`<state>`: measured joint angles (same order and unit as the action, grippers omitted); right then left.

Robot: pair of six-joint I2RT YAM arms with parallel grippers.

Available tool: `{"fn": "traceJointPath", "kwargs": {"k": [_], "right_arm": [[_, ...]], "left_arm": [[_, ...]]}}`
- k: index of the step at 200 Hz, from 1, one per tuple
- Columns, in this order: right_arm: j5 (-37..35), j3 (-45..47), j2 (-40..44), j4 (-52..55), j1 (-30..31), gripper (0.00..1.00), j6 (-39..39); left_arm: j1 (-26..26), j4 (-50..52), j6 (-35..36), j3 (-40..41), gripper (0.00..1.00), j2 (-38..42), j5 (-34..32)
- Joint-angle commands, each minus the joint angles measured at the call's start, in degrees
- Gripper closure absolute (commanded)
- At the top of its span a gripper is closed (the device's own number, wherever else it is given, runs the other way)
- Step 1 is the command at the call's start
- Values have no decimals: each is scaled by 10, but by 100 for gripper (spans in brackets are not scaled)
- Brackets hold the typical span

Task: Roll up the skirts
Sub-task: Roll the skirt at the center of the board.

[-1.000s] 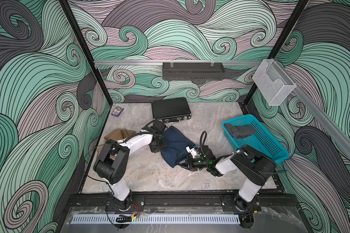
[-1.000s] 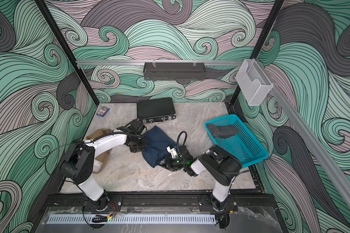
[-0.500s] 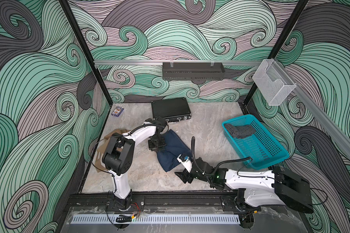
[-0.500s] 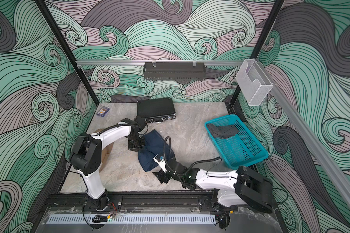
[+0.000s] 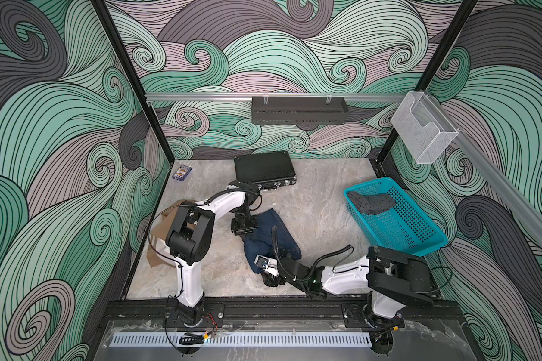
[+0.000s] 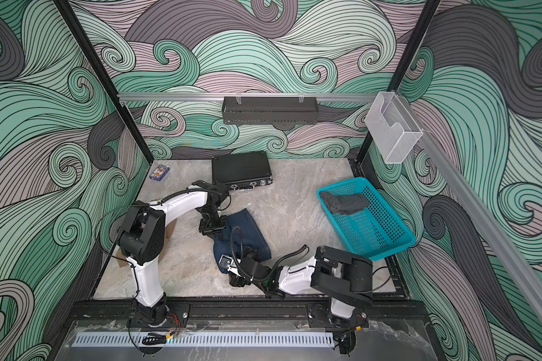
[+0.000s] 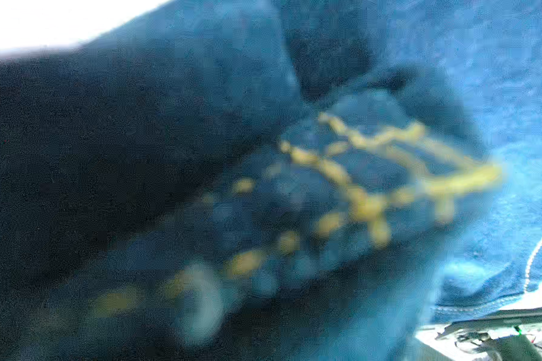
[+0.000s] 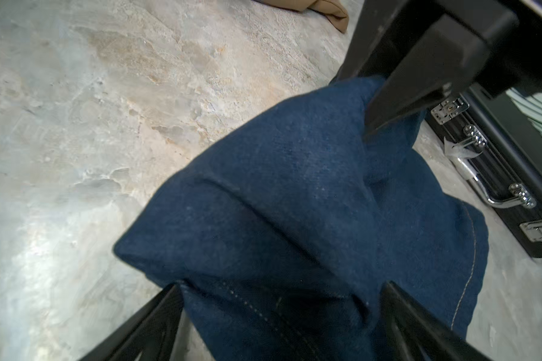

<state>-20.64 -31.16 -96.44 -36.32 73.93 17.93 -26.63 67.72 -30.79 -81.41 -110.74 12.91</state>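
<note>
The dark blue denim skirt (image 5: 273, 237) (image 6: 248, 231) lies bunched and partly rolled mid-table. My left gripper (image 5: 244, 229) (image 6: 213, 229) is shut on its far end; in the right wrist view its fingers (image 8: 385, 106) pinch the denim (image 8: 294, 203). Blurred denim (image 7: 294, 156) fills the left wrist view. My right gripper (image 5: 265, 270) (image 8: 282, 290) stands open at the near end, fingers wide on either side of the roll. The tan-brown skirt (image 5: 157, 228) (image 8: 326, 7) lies under the left arm. The grey dotted skirt (image 5: 371, 203) (image 6: 346, 203) rests in the basket.
A teal basket (image 5: 420, 247) stands at the right. A black hard case (image 5: 263, 170) (image 8: 498, 175) lies at the back, just behind the left gripper. A small card pack (image 5: 182, 172) sits in the back left corner. A black shelf (image 5: 298, 110) hangs on the back wall.
My right gripper has opened wide and moved toward the front left along the denim. The left gripper has stayed shut on the far end, its arm reposed.
</note>
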Motion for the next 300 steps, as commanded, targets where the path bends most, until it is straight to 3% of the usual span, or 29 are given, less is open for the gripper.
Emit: {"fn": "traceJointPath", "kwargs": {"k": [1,15,35,53,88,103,119,131,161,181,196,218,257,300], "right_arm": [[-26,-13,-18,-53,21,1,56],[-12,-6,-6,-53,29,1,50],[42,0,50,12,10,1,-23],[135,28,106,34,-34,1,-85],[195,36,144,80,-53,1,-116],[233,25,131,101,-73,1,-182],[269,58,138,52,-102,1,-278],[279,76,149,46,-114,9,-335],[317,89,181,107,-125,44,-409],[360,87,155,125,-167,77,-464],[387,71,116,143,-203,87,-488],[425,45,47,169,-254,94,-503],[427,1,-50,221,-325,97,-526],[386,-40,-51,288,-366,95,-512]], "left_arm": [[0,47,20,-13,100,-14,28],[0,45,21,-16,100,-19,32],[0,44,22,-17,100,-21,34],[1,40,25,-15,100,-24,38],[2,28,28,-13,100,-25,57],[3,24,33,-14,100,-26,71],[3,26,41,-18,100,-26,67],[2,29,48,-18,100,-25,59],[3,26,60,-14,100,-23,54],[3,20,67,-14,100,-18,50],[2,16,76,-15,100,-13,53],[2,10,91,-8,100,0,51],[-9,-20,129,36,100,34,70],[-44,8,139,32,100,20,31]]}}
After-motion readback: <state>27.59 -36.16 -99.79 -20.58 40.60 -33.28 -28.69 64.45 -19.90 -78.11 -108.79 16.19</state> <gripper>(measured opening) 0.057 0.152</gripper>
